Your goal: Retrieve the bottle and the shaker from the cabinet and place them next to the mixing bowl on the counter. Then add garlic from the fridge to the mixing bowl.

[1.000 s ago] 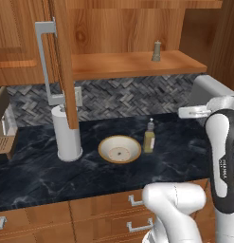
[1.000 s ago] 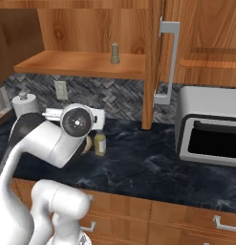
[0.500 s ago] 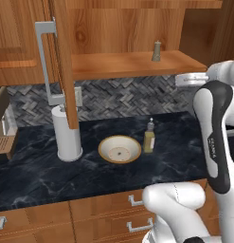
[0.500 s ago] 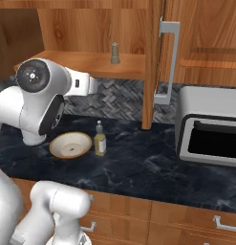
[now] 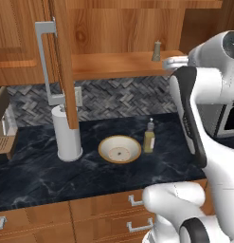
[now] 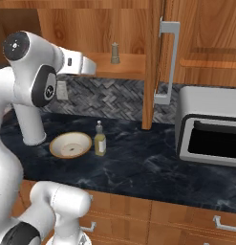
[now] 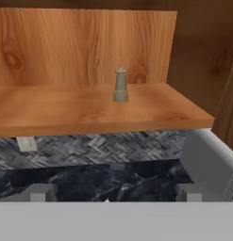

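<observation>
In front of the open cabinet, level with its shelf, end effector (image 7: pixel 113 193) has its fingers spread wide, nothing between them, aimed at the shaker (image 7: pixel 120 85). Shaker stands upright on the cabinet shelf (image 7: pixel 66 110), mid-depth, toward the shelf's right end, well apart from the fingers.

Step in hand looks like the reach for the shaker. To do it well: keep the hand level, drive straight in over the shelf's front edge, centre the shaker between the fingers, close low on the body, not the thin top. It's slim and light, likely to tip if one finger touches first. Watch the open cabinet door (image 6: pixel 155 62) just right of the approach.

Bottle (image 5: pixel 149 136) already stands on the surface (image 5: pixel 52 175) just beside the mixing bowl (image 5: pixel 120 149), near the middle. Shaker should go close to that bowl too. Garlic step not yet begun.
</observation>
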{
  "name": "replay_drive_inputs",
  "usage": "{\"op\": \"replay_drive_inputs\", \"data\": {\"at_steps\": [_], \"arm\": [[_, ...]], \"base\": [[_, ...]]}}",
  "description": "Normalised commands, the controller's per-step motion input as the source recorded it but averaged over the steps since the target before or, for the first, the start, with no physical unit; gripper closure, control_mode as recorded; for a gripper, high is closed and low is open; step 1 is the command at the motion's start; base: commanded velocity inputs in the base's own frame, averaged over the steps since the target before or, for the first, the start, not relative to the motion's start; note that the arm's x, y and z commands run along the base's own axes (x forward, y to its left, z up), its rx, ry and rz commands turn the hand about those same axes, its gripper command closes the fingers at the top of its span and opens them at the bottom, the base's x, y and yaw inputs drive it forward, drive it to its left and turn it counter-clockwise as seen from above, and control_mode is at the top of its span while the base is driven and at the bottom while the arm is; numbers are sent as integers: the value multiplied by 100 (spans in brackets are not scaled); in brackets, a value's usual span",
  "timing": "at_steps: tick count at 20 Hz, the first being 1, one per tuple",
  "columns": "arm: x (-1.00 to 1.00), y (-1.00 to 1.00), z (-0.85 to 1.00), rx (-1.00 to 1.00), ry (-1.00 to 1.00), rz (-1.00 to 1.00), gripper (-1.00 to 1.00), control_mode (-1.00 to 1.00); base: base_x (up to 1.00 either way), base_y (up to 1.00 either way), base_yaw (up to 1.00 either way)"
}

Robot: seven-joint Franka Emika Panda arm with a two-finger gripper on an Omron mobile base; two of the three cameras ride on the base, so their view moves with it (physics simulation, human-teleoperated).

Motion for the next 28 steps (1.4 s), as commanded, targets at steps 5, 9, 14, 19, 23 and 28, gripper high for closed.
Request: {"op": "replay_drive_inputs", "data": {"at_steps": [5,9,14,19,23,28], "arm": [[97,-26,6,-2,10,-8,-100,-100],[100,-27,1,1,17,0,-100,-100],[86,-11,2,3,20,11,-100,-100],[77,0,0,3,1,6,-100,-100],[76,-13,0,0,0,0,-100,-100],[51,-19,-20,0,1,0,-100,-100]], "base": [[0,0,0],[0,0,0],[0,0,0],[0,0,0],[0,0,0],[0,0,0]]}}
